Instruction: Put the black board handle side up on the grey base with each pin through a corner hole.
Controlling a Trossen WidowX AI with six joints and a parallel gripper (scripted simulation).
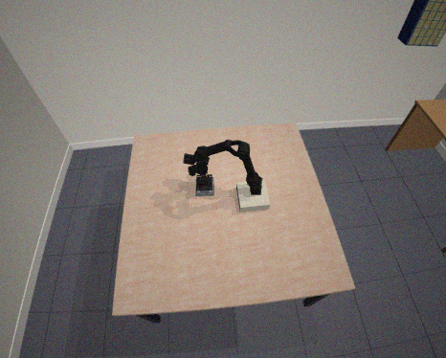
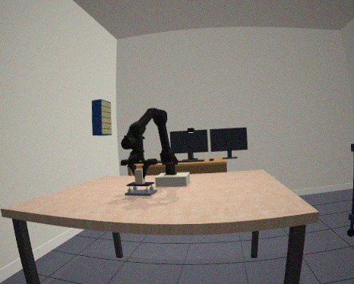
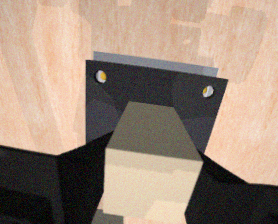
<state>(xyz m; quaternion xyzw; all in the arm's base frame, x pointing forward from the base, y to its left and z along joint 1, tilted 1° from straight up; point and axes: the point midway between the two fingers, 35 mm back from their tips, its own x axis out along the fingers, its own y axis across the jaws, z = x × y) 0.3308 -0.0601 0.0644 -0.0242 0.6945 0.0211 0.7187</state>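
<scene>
Flat black board [image 1: 209, 183] [image 2: 133, 184] [image 3: 155, 82] with holed corners, gripped by its handle over the grey base [image 1: 205, 193] [image 2: 140, 194] [image 3: 155, 62]

I have a square pale-wood table [image 1: 230, 258] [image 2: 190, 209] [image 3: 30, 100] on dark legs, standing on a blue-grey tiled floor [image 1: 383, 215] [image 2: 182, 258]. Around it are plain pale walls [image 1: 215, 62] [image 2: 228, 76]. A blue unit [image 1: 412, 21] [image 2: 97, 118] with a grid of yellowish sections is mounted on one wall, and a brown wooden desk [image 1: 413, 129] [image 2: 205, 167] carries two dark monitors [image 2: 188, 141] [image 2: 229, 139].

On the table, my black arm [image 1: 248, 158] [image 2: 162, 129] rises from a whitish block [image 1: 254, 207] [image 2: 172, 180] and bends over to the base. My gripper [image 1: 205, 176] [image 2: 139, 176] [image 3: 147, 138] is closed on the beige block handle [image 2: 140, 176] [image 3: 150, 185], with the board just above the base's posts [image 2: 147, 190] and roughly level. From the side I can see gold pins [image 2: 150, 186] [image 3: 103, 76] [image 3: 205, 91] below the board's edge. Through the two corner holes visible at the wrist, gold shows off-centre against a pale surround. I can't tell whether the tips have entered the holes, and the handle and gripper hide the other two corners from that view. A grey strip of base shows past the board's far edge.
</scene>
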